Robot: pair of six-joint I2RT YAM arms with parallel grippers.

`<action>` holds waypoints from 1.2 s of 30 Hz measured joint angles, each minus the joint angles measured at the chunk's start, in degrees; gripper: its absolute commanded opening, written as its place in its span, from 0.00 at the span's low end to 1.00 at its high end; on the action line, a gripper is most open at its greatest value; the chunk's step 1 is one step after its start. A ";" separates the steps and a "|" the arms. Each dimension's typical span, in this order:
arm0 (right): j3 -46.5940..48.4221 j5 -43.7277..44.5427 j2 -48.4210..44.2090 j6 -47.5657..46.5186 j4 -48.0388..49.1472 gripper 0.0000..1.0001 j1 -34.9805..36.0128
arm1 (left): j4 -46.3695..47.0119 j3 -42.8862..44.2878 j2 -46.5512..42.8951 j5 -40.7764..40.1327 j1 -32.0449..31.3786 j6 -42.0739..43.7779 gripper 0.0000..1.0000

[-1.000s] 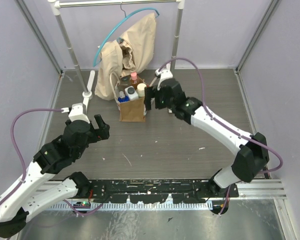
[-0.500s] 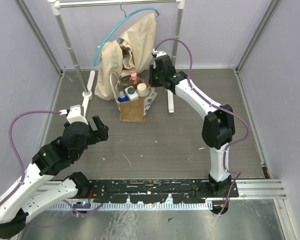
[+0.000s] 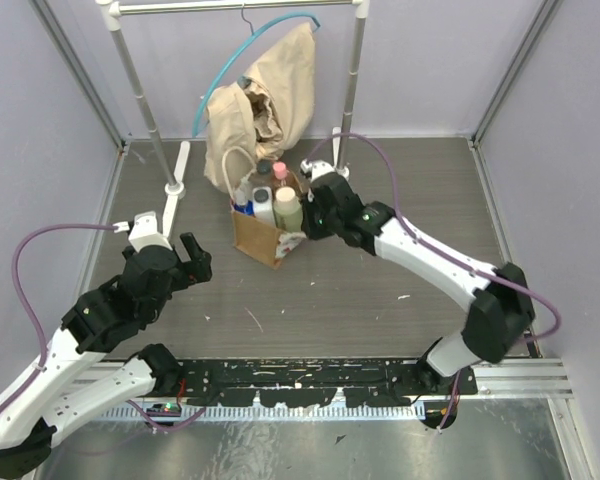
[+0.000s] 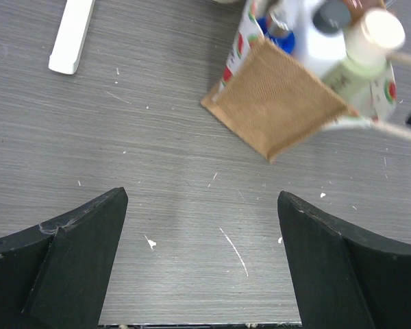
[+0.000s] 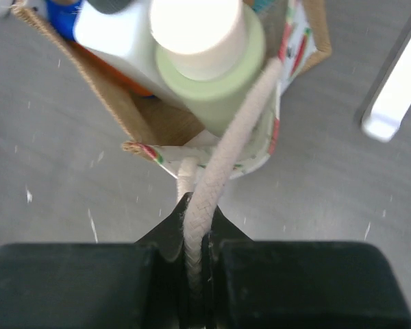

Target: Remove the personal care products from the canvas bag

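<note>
The canvas bag [image 3: 259, 238] stands tilted on the table, tan with patterned sides [image 4: 279, 113]. My right gripper [image 3: 311, 214] is at its right side, shut on the cream rope handle [image 5: 226, 154], which runs between its fingers [image 5: 195, 212]. The personal care products stick out of the bag: an olive-green bottle with a cream cap [image 3: 288, 208] [image 5: 209, 68] [image 4: 359, 62], a white bottle [image 3: 264, 205] [image 4: 322, 44], a pink-capped one [image 3: 279, 171] and a blue one [image 4: 266, 26]. My left gripper [image 3: 192, 255] [image 4: 202, 199] is open over bare table, well to the front left of the bag.
A garment rack stands behind the bag, with beige cloth [image 3: 265, 95] on a blue hanger. Its white foot bars [image 3: 177, 170] [image 5: 394, 89] lie on the table on either side of the bag. Purple walls enclose the table.
</note>
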 measured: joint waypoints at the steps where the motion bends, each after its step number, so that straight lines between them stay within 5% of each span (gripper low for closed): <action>1: -2.38 0.46 -2.99 0.35 -1.01 0.01 1.49 | 0.28 0.00 0.39 0.00 0.00 0.17 0.98; 5: -6.40 1.31 -13.84 1.60 -8.98 0.02 4.90 | 2.99 0.00 3.23 0.50 0.00 1.03 0.98; 9: -6.45 1.95 -22.71 3.23 -18.29 0.62 7.23 | 6.05 0.02 7.78 2.29 0.00 1.64 0.98; 14: -6.36 11.15 -29.73 4.63 -21.94 0.81 8.59 | 8.07 0.02 12.92 5.44 0.00 1.60 0.98; 21: -6.36 19.63 -26.03 3.13 -21.09 0.80 8.41 | 8.44 0.02 13.49 7.82 0.00 0.79 0.98; 35: -8.31 12.35 -21.18 0.35 -14.14 0.76 8.37 | 9.29 0.00 10.67 8.81 0.00 -0.76 0.98; 36: -8.31 12.11 -21.03 -0.26 -13.05 0.69 8.37 | 9.29 0.00 10.97 8.98 0.00 -0.92 0.98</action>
